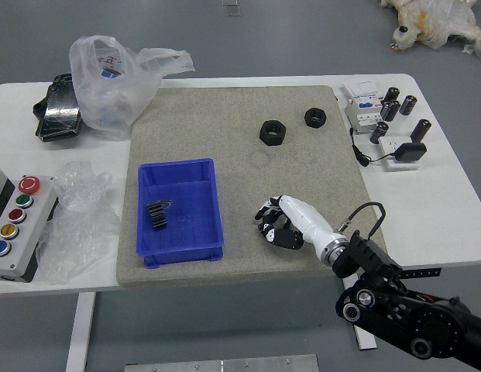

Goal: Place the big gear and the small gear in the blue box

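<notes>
Head view: my right hand [299,220] closed round the small gear [266,222], blue box [182,254] to its left with the big gear [157,215] inside; best firm the pinch, clear the wall, release low.
</notes>
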`<control>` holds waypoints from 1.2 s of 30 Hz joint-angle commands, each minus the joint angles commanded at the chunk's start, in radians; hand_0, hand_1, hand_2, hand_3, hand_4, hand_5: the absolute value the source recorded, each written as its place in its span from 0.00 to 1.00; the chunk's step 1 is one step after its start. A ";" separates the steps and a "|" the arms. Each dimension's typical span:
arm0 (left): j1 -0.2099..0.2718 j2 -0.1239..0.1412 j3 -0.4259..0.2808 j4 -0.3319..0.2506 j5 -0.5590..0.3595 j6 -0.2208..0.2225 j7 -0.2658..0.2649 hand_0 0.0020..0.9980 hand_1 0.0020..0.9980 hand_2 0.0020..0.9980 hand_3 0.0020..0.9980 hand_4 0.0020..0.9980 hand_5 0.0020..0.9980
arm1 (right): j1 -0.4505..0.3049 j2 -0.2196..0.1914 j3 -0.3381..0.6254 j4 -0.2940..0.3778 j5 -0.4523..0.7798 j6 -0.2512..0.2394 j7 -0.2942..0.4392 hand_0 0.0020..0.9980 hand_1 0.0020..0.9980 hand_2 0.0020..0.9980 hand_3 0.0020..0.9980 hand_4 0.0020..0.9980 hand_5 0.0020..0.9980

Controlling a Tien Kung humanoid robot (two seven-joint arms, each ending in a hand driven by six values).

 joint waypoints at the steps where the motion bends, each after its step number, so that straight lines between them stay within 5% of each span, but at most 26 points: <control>1: 0.000 0.000 0.000 0.000 0.000 0.000 0.000 0.64 0.54 0.54 0.65 0.66 0.16 | 0.001 0.000 0.000 0.000 0.000 -0.002 0.001 0.40 0.54 0.42 0.51 0.17 0.00; 20: -0.001 -0.001 -0.004 -0.001 0.004 0.000 0.002 0.64 0.54 0.54 0.65 0.66 0.16 | 0.052 0.015 0.013 -0.028 0.005 -0.023 0.007 0.39 0.54 0.42 0.51 0.22 0.00; 27: -0.001 0.001 -0.011 -0.001 0.012 -0.002 0.006 0.64 0.54 0.54 0.65 0.66 0.16 | 0.128 0.043 0.002 -0.036 -0.015 -0.019 -0.011 0.40 0.54 0.42 0.51 0.24 0.00; 36: -0.004 0.004 -0.023 -0.004 0.027 -0.005 0.014 0.65 0.54 0.54 0.65 0.66 0.16 | 0.269 0.132 -0.076 -0.023 -0.031 -0.012 -0.036 0.40 0.53 0.42 0.51 0.23 0.00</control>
